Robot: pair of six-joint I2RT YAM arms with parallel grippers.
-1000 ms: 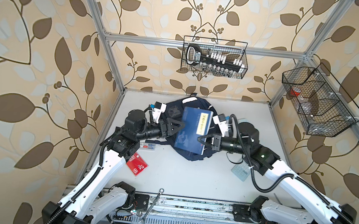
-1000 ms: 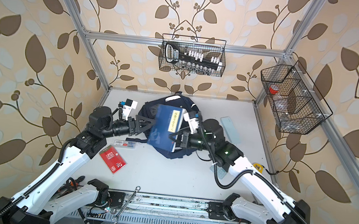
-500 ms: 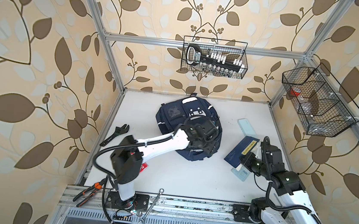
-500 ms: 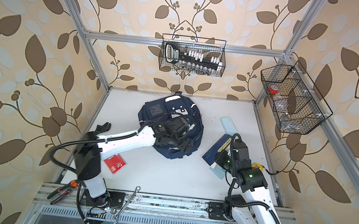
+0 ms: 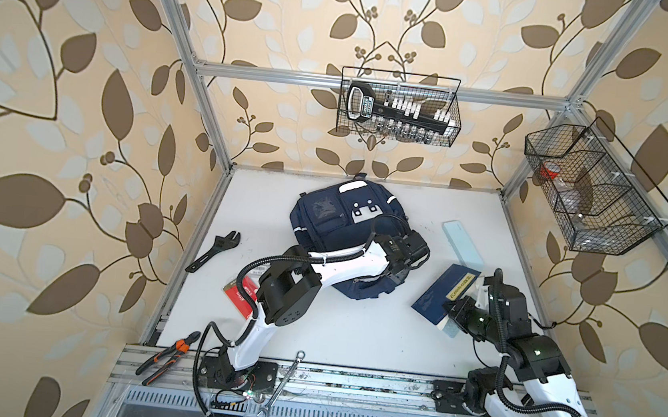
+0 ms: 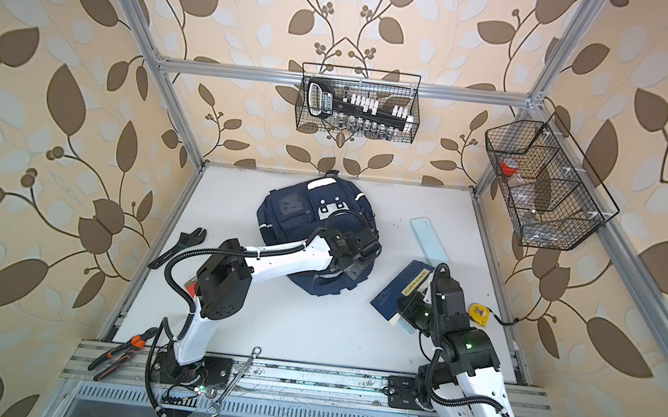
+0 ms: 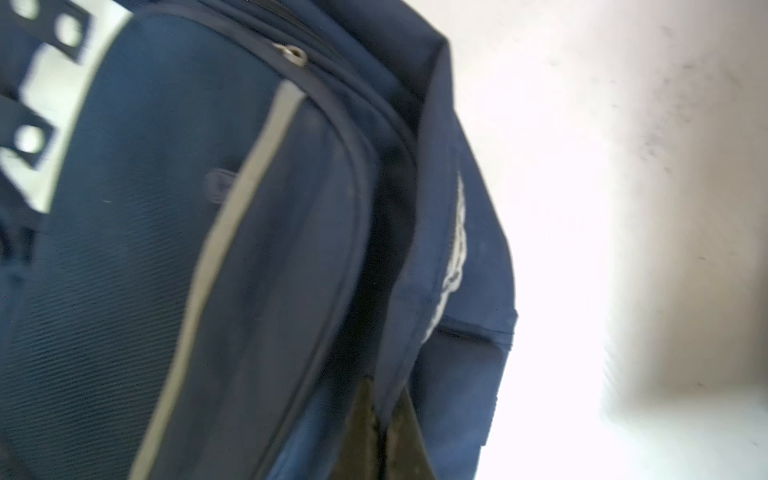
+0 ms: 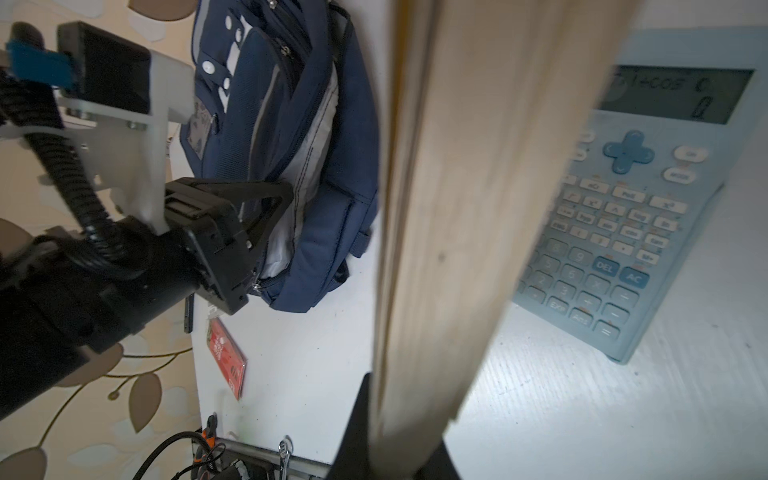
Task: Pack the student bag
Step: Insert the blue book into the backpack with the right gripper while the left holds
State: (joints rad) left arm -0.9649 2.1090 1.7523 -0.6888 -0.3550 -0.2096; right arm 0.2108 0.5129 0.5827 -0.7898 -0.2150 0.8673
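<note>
Student bag (image 5: 335,222) lay mid-back on the desk, mouth facing the right edge. Left gripper (image 5: 396,272) looked pinched on the mouth's rim fabric. Right gripper (image 5: 453,308) clamped the blue book (image 5: 441,291) near the right edge. Bag lay to its left, apart, and the book's long axis ran diagonally.

Student bag (image 7: 166,249) blurred and cropped in left-wrist view

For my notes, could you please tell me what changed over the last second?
The right gripper carried the blue rectangular book off the navy fabric backpack to its right, still gripping it. The left gripper crossed over and shut on the backpack's edge. The backpack stayed put.
</note>
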